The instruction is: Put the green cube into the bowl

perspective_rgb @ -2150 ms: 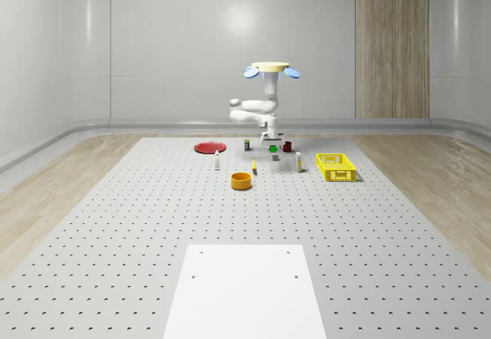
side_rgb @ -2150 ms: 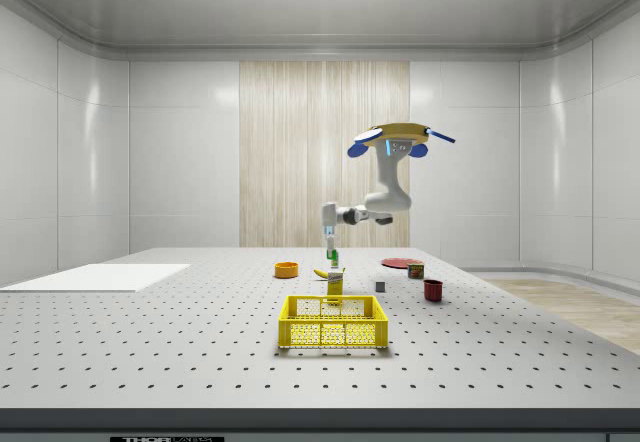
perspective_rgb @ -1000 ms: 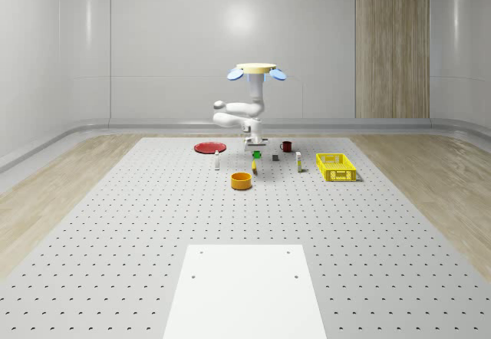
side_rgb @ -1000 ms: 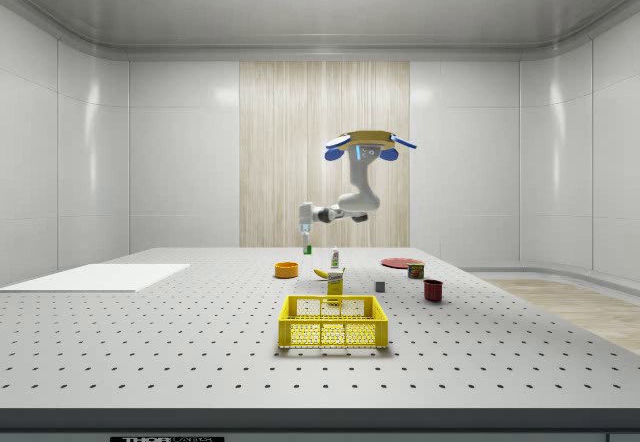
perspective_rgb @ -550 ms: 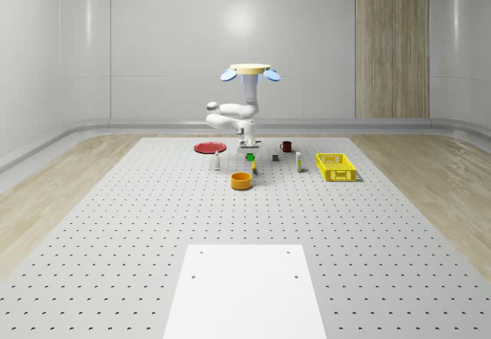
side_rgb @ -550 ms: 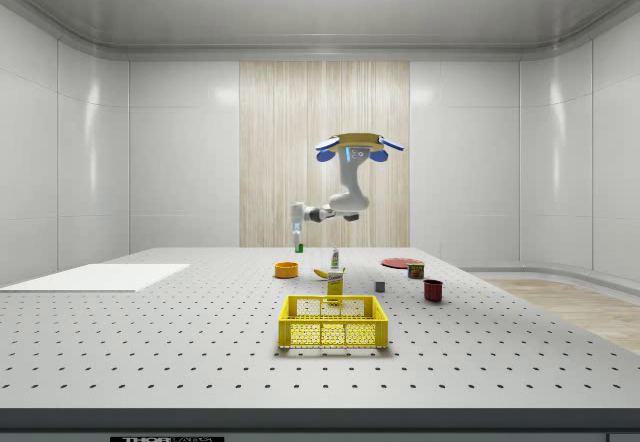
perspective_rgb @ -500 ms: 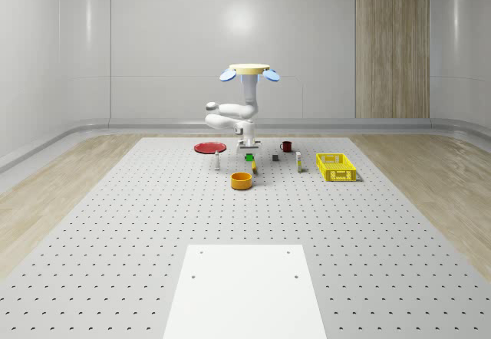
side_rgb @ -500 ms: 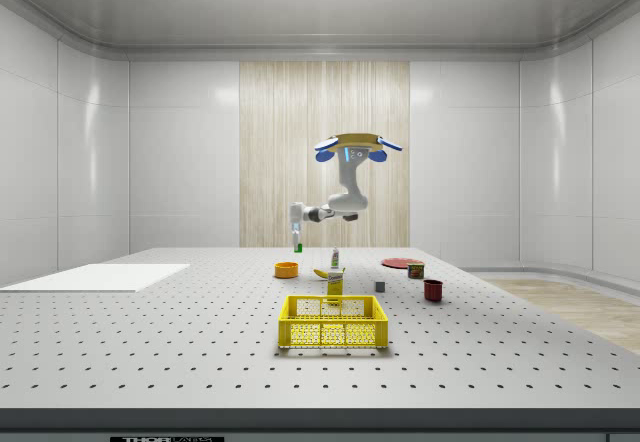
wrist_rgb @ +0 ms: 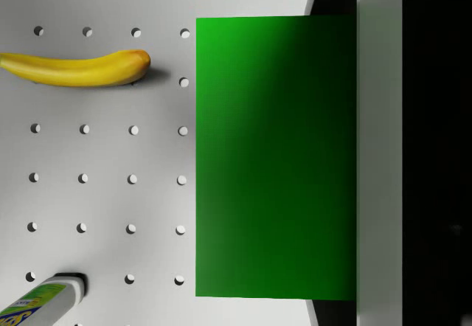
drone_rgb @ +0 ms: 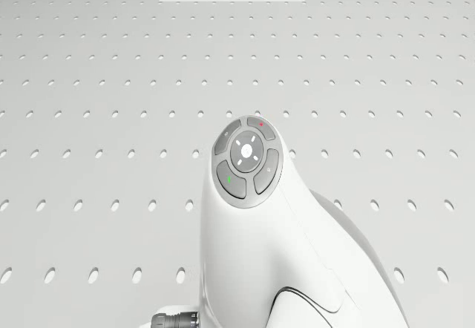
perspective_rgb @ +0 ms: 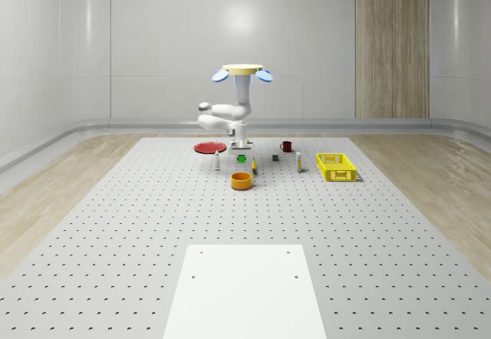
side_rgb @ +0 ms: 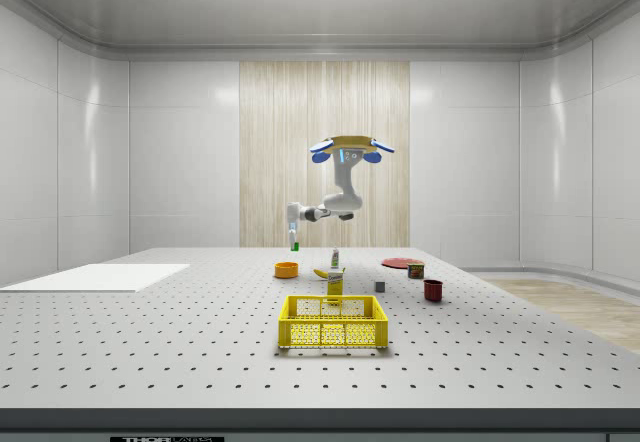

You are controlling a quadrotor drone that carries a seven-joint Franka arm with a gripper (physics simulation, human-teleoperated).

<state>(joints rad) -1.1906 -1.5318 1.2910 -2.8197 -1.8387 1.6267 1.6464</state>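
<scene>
The green cube [perspective_rgb: 242, 159] hangs in the air with my gripper [perspective_rgb: 242, 153] shut on it. Seen from the side, the gripper [side_rgb: 293, 239] points down and the cube [side_rgb: 294, 248] sits a little above the orange bowl [side_rgb: 286, 270]. In the whole-scene view the bowl [perspective_rgb: 242, 180] stands on the table in line with the cube and slightly nearer the camera. The drone [perspective_rgb: 242, 70] hovers high above the table, behind the bowl. In the wrist view the cube [wrist_rgb: 273, 156] rests against one grey finger [wrist_rgb: 380, 149].
On the table: a banana [perspective_rgb: 254, 166], two small bottles [perspective_rgb: 217, 161] [perspective_rgb: 298, 162], a grey block [perspective_rgb: 275, 157], a red plate [perspective_rgb: 209, 147], a dark red mug [perspective_rgb: 286, 146], a yellow basket [perspective_rgb: 336, 166] and a white sheet [perspective_rgb: 244, 289] at the front.
The drone and arm have carried the green cube toward the whole-scene view's left, from near the mug and grey block to just above the bowl. The table objects have not moved.
</scene>
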